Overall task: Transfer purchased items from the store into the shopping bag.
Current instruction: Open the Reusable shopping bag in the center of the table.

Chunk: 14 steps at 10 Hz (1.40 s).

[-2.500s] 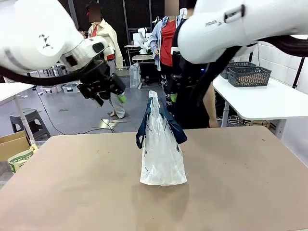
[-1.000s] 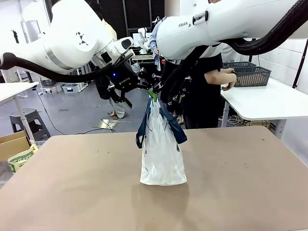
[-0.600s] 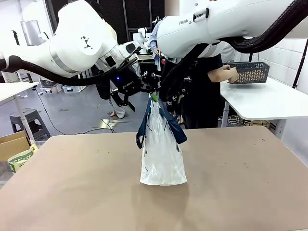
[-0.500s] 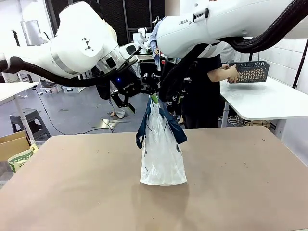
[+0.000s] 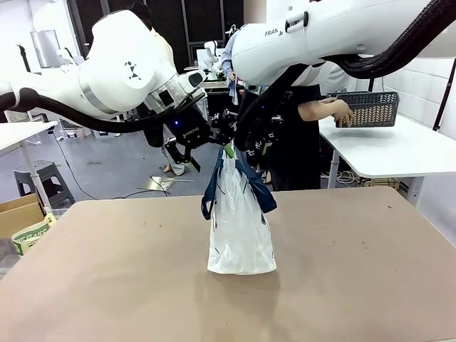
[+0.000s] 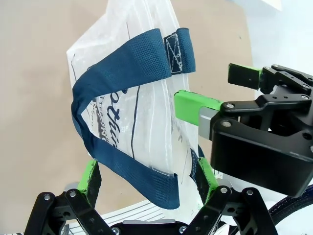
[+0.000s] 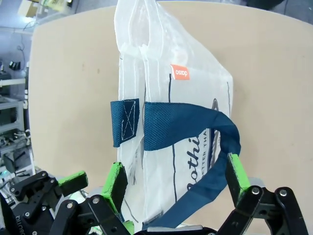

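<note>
1. Upright, the shopping bag (image 5: 241,235) stood in the middle of the brown worktop (image 5: 107,285), its navy handles (image 5: 211,189) drooping down its sides.
2. The left end effector (image 6: 146,182) was spread wide, with green pads (image 6: 89,177) on either side of the bag's top, gripping nothing.
3. The right end effector (image 7: 175,180) was equally wide, straddling the bag's top from the opposite side.
4. A person's hand (image 5: 333,110) touched the dark grey basket (image 5: 370,107) over the white worktop (image 5: 385,153).

Front camera looks across the table (image 5: 107,278); both wrist cameras, close above, share the shopping bag (image 5: 239,228).
</note>
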{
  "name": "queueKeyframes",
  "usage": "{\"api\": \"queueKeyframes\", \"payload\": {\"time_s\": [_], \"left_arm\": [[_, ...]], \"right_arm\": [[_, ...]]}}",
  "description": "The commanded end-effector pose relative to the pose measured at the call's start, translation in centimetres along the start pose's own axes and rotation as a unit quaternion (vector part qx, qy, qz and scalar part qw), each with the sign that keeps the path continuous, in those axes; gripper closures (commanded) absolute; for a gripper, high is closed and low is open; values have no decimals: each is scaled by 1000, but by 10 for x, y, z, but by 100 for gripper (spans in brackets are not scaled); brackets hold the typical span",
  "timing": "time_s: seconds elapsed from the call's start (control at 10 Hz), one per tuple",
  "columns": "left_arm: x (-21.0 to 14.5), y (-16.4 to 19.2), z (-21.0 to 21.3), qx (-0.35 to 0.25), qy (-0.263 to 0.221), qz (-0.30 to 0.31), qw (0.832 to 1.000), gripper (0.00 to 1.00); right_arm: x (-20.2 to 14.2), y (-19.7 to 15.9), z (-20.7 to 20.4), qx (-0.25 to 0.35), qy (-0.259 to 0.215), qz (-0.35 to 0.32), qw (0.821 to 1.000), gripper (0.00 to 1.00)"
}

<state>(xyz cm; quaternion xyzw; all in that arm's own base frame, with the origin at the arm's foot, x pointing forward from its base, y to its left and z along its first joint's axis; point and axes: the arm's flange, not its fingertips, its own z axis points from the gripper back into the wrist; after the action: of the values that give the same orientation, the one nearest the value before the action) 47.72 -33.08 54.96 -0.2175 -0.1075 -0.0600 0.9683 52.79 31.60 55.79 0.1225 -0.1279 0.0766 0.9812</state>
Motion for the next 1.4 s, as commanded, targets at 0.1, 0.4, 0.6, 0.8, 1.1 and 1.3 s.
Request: {"api": "queueKeyframes", "payload": {"time_s": [0.1,0.4,0.6,0.8,1.1,1.3], "left_arm": [[-8,12,-1,-1,6,21,1000,0],[-7,18,-2,-2,5,28,1000,0],[-5,20,-12,0,20,32,999,0],[1,19,-23,3,30,39,999,0],[0,22,-25,9,24,23,999,0],[1,22,-27,14,19,10,1000,22]], "right_arm": [[2,2,-5,5,20,10,1000,0],[1,0,-11,-12,38,6,999,0],[-4,-5,-19,-21,53,3,998,0],[-6,-7,-26,-34,61,5,998,0],[-8,-8,-40,-52,30,75,995,0],[-10,-6,-46,-32,21,108,993,18]]}}
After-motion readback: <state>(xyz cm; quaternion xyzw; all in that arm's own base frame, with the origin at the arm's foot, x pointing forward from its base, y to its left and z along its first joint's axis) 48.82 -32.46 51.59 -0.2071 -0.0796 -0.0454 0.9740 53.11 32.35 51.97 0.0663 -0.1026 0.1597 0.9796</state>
